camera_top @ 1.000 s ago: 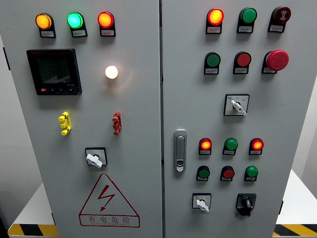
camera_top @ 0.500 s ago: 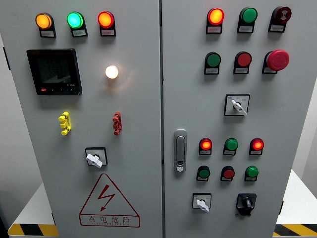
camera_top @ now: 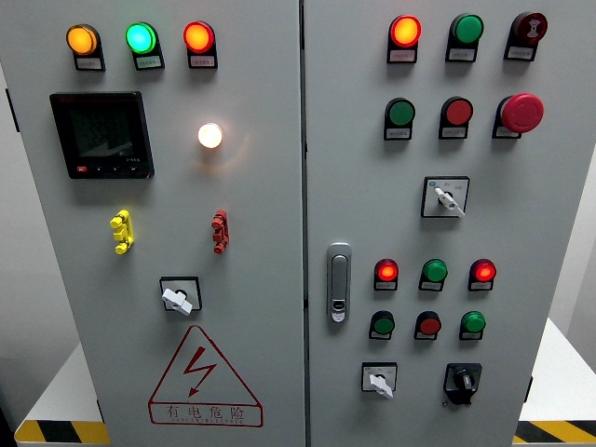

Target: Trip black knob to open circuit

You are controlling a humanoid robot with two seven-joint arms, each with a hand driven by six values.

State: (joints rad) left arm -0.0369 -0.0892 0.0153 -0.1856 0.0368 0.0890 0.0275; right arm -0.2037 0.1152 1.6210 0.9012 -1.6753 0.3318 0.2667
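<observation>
hands: none in view, state can't tell
knob (camera_top: 463, 381): black, low right on panel (camera_top: 419, 223), untouched
switch (camera_top: 379, 380): white, just left of knob

The cabinet doors (camera_top: 261, 205) look like painted sheet metal, light grey, smooth and matt. The door handle (camera_top: 338, 282) beside the seam between them is shiny chromed metal. The black knob (camera_top: 462, 380), low and to the right of the handle, looks like dull black plastic. The red mushroom button (camera_top: 521, 112) above it is glossy plastic, as are the domed lamp lenses (camera_top: 140, 38) along the top. The meter screen (camera_top: 101, 133) left of the seam is dark and glassy in a matt black plastic frame. The warning sticker (camera_top: 202, 380) looks like smooth printed film
</observation>
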